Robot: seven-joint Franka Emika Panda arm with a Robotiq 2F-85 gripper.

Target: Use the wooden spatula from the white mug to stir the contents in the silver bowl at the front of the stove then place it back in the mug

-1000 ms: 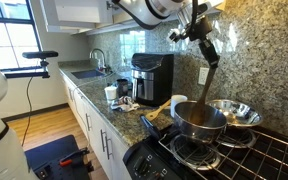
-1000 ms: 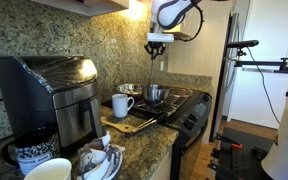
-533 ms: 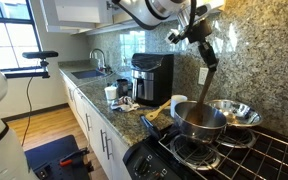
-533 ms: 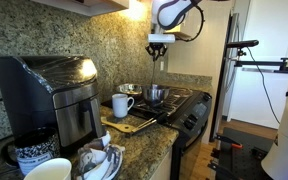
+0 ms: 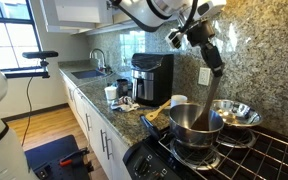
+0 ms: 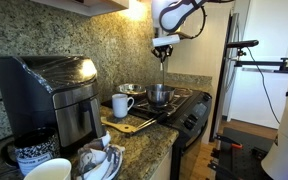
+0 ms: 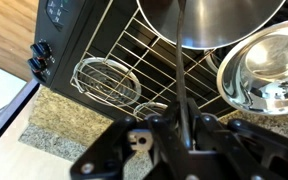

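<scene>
Gripper (image 5: 216, 62) hung high over the stove (image 5: 154, 156), fingers (image 7: 156, 135) pinched on the top part of the spatula (image 5: 211, 90). Wrist view showed the handle clamped between them. Spatula hung close to upright, slight tilt, w/ blade end down inside the deep bowl (image 5: 194, 122) at the stove's front. Stirring step looked in hand, return not yet done. Mug (image 6: 120, 105) stood on the table (image 6: 149, 142) just beside the stove, no spatula in it. Bowl contents couldn't be seen.

Risks from here, judged only:
- Deep bowl sat loose on the grate, nothing holding it. A sideways push of the blade against its wall could slide or tip it, e.g. into the shiny bowl (image 5: 239, 112) right next to it, or toward the front edge.
- Grip was far up the handle, so a long lever. Any drag at the blade could twist the spatula in the fingers.
- Fast circles could throw contents over the rim.
- Mug is small vs. the spatula. Catching its rim or letting go w/ the spatula leaning could knock it over.
</scene>
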